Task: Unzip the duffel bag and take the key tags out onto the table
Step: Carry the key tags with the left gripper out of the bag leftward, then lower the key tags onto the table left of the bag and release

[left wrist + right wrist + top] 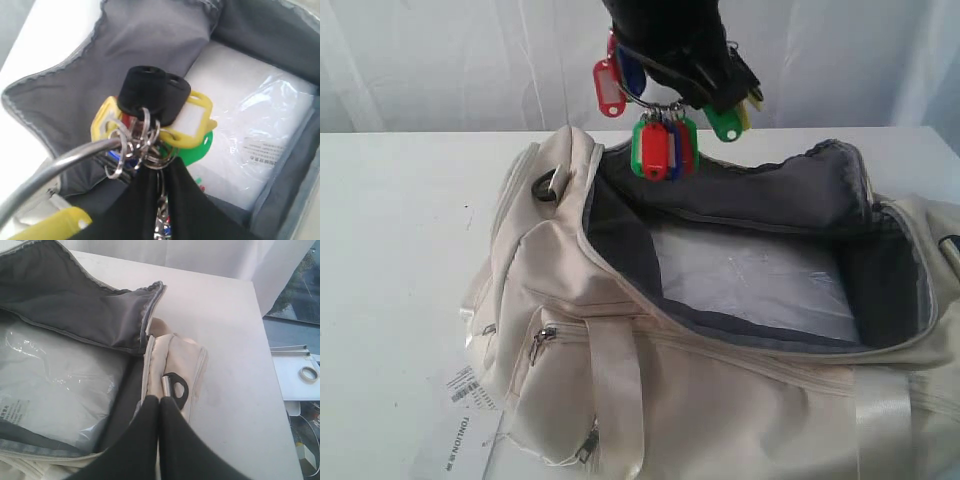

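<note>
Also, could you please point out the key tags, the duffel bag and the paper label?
key tags (662, 148), exterior view, middle of bunch
duffel bag (740, 410), exterior view, front panel
paper label (460, 440), exterior view, printed face

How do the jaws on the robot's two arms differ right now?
The left gripper is clamped on the key tags; the right gripper has its jaws shut with nothing seen between them. The left gripper hangs above the open duffel bag; the right gripper sits at one end of it, beside a dark ring. Both are black.
</note>
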